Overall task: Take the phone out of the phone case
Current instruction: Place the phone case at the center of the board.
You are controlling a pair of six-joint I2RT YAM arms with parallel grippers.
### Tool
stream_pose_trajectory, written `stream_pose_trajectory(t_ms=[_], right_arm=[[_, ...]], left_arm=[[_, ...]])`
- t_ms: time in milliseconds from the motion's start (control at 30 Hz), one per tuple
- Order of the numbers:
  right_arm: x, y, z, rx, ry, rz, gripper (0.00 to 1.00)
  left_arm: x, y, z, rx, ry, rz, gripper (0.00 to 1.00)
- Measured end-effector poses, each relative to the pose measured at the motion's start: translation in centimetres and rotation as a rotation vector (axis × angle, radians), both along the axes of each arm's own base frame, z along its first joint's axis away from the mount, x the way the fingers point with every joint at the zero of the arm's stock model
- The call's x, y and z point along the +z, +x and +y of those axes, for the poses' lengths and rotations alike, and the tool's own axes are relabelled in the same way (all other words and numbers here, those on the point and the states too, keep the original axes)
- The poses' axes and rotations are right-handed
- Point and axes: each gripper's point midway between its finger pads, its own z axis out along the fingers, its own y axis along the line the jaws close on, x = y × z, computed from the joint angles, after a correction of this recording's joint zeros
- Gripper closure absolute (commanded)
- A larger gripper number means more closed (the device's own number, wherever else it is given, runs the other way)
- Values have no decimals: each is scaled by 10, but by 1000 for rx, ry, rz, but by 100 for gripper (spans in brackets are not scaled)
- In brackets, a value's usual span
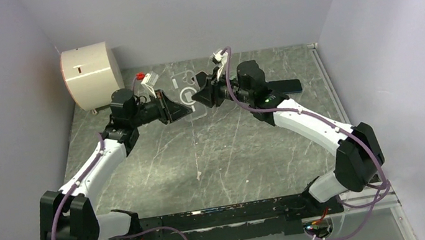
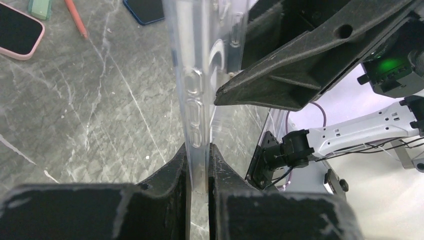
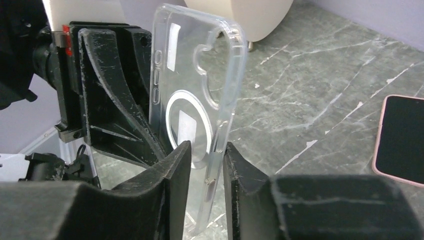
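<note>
Clear plastic, thin and see-through: the phone case [image 3: 195,75] stands upright above the table [image 3: 310,75], and we see no phone in it. The left gripper [image 2: 200,165] is clamped tight on the case's button edge. The right gripper [image 3: 207,160] straddles another edge of the case, jaws close on both sides; we cannot tell whether they press. A dark phone [image 2: 145,10] lies flat on the table, well apart from the case. We judge the case light, bendy and slick, so we would hold its thicker side rails, not the thin back by the camera cut-out.
</note>
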Motion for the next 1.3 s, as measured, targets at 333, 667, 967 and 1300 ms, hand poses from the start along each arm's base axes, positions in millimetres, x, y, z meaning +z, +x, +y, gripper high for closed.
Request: stream_pose_trajectory(t_ms=[333,667,967,1300], right_arm=[[4,-7,-2,71,29,28,100],[-4,8,-45,-58,99,148,100],[-55,43,-140,-470,207,397,100],[-128,54,-262,-965,356,625,100]], left_arm=[[-5,3,1,14,31,-12,66],[-3,16,19,181,96,-26,23],[15,29,50,412,128,-86,15],[20,35,101,711,186,-100,6]])
